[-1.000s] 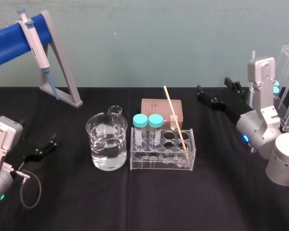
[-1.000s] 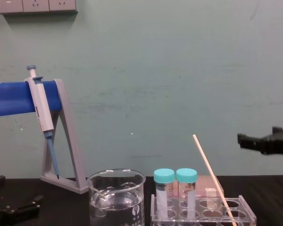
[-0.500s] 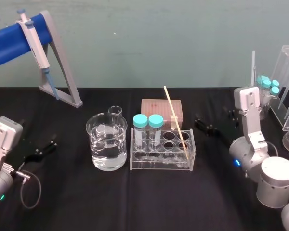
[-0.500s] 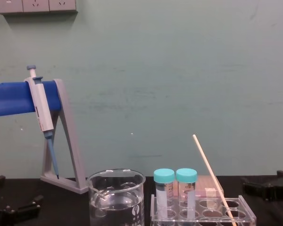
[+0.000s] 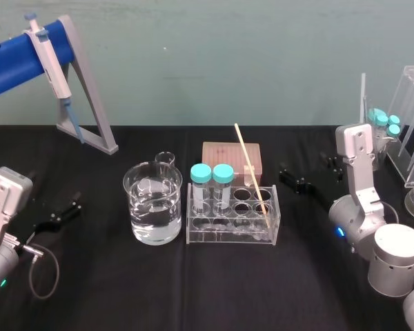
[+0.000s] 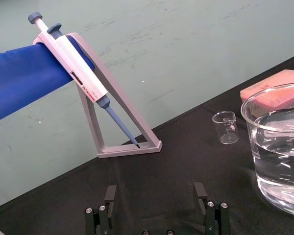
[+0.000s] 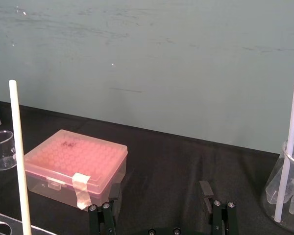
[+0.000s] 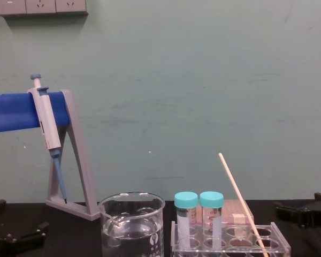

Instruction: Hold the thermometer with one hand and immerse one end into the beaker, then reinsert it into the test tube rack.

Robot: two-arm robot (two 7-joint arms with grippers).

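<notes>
Nearest to me, both arms sit low over the black cloth. The left gripper [image 6: 155, 193] is off to the left of the beaker [image 5: 134, 212], jaws spread wide and holding nothing. The right gripper [image 7: 160, 191] is out to the right of the test tube rack [image 5: 232, 236], also wide open and empty.

Mid-table, the beaker is about half full of water and sits just left of the rack. The thermometer [image 5: 250, 165] stands in a front right hole of the rack, leaning so its top tips back and left. Nothing is touching it, so the pickup hasn't started. Two capped tubes [image 5: 212, 181] fill the rack's left end, and behind it are a pink box [image 5: 231, 153] and a small beaker [image 5: 164, 158].

My worries:
- The rod is skinny and slanted, so an off-centre pinch could let it slip or swivel.
- Pulling it straight up against the lean might drag the light rack along.
- On the way to the beaker, the bottom end could clip those caps or the glass rim.
</notes>
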